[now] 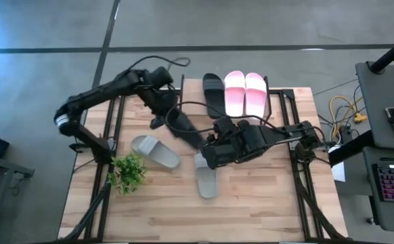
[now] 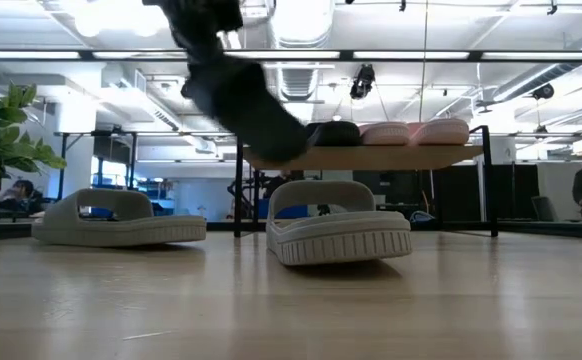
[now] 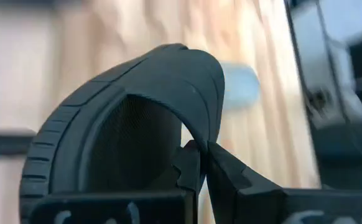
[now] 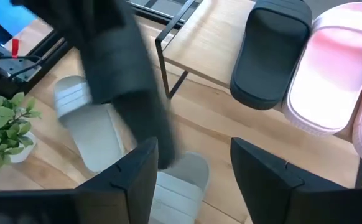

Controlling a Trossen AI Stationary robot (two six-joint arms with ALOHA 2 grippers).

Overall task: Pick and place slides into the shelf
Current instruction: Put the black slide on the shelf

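My left gripper [image 1: 162,108] is shut on a black slide [image 1: 183,129], which hangs in the air, tilted, in front of the shelf [image 1: 278,102]; the low view shows that slide [image 2: 251,115] above the table. On the shelf's top board rest a second black slide [image 1: 212,95] and the two pale pink slides [image 1: 245,93]. Two grey slides [image 1: 155,150] [image 1: 207,177] lie sole-down on the table. My right gripper [image 4: 193,180] is open and hovers over the nearer grey slide [image 4: 178,190] without touching it. My left gripper pinches the black slide's strap at its edge [image 3: 199,134] between the two fingers [image 3: 190,165]. The slide is lifted clear of the table and hangs tilted below the gripper, its free end [image 2: 286,145] lowest.
A small potted plant [image 1: 126,173] stands near the table's left edge, close to one grey slide. The shelf's black frame legs [image 4: 168,56] stand on the table's far part. Bare wood lies along the near edge [image 1: 183,217]. Cables and a desk sit off the right side.
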